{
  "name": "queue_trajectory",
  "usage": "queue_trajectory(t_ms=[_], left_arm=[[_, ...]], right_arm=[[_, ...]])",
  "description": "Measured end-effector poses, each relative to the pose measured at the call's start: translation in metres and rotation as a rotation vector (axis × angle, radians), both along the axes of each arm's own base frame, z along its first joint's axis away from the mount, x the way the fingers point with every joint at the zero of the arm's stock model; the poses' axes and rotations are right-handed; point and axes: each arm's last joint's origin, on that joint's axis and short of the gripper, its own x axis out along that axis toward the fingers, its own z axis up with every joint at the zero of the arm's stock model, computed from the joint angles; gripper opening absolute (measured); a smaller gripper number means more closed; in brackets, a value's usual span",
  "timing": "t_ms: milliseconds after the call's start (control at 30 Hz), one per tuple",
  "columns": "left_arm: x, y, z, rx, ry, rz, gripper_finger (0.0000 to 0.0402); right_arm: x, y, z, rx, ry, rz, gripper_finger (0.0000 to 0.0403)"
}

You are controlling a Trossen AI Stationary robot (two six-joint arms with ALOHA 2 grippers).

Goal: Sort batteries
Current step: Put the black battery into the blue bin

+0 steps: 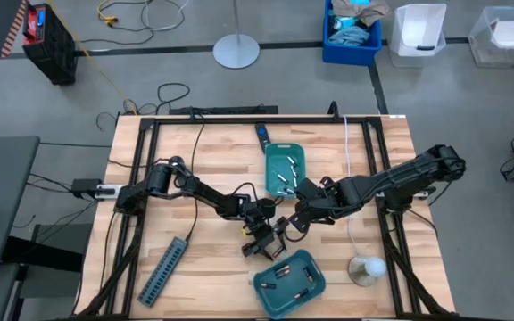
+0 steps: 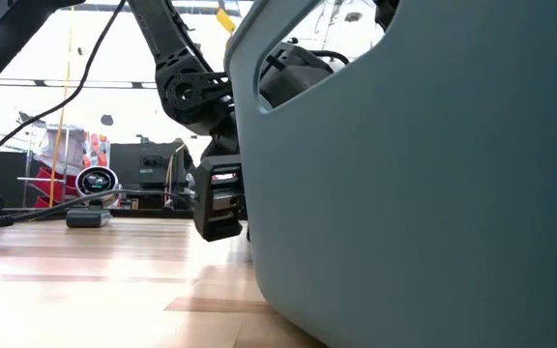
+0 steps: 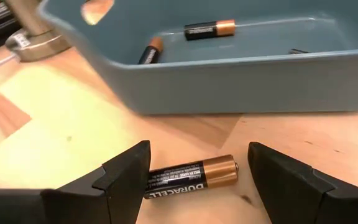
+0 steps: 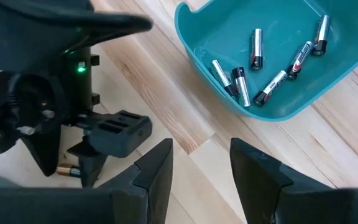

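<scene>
A lab: concrete floor point(image 1: 435, 98), storage bins point(image 1: 418, 34), cables, framed wooden table point(image 1: 221, 152).

A black-and-copper battery point(image 3: 191, 177) lies flat on the wooden table. More batteries point(image 4: 266, 59) rest inside two teal trays point(image 1: 286, 169).

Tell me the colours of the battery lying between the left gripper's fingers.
The battery is black with a copper-coloured end, lying on the wood between the open left gripper fingers; the left wrist view shows it best.

L arm reaches in from table's left, elbow bent, left gripper point(image 3: 197, 177) low near the surface, fingers apart. R arm extends from the right, right gripper point(image 4: 201, 165) apparently hovering, angled down, fingers parted.
</scene>
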Motion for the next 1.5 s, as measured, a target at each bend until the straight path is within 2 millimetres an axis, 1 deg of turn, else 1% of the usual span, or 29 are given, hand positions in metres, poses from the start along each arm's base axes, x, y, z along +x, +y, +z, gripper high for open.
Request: queue_trajectory(t_ms=[567, 800, 1067, 1200, 1400, 1500], left_arm=[[0.0028, 0.0021, 0.0048, -0.069, 0.003, 0.039, 0.0266], [0.0027, 0.0020, 0.0047, -0.113, 0.047, 0.063, 0.0266], [0.0025, 0.0028, 0.0041, -0.091, 0.033, 0.050, 0.0267], [0.0028, 0.0054, 0.0041, -0.093, 0.034, 0.057, 0.0282], [0.0036, 0.0068, 0.0044, -0.091, 0.035, 0.087, 0.0323], [0.0035, 0.0069, 0.0039, -0.083, 0.035, 0.089, 0.0338]], right_arm=[[-0.0002, -0.0001, -0.0001, -0.001, 0.003, 0.001, 0.0178], [-0.0020, -0.0003, -0.0007, -0.007, 0.022, 0.003, 0.0178], [-0.0029, -0.0001, -0.0011, -0.010, 0.032, 0.005, 0.0178], [-0.0028, 0.0001, -0.0010, -0.008, 0.029, 0.003, 0.0178], [-0.0027, 0.0000, -0.0010, -0.008, 0.029, 0.002, 0.0178], [-0.0027, 0.0000, -0.0010, -0.008, 0.028, 0.002, 0.0178]])
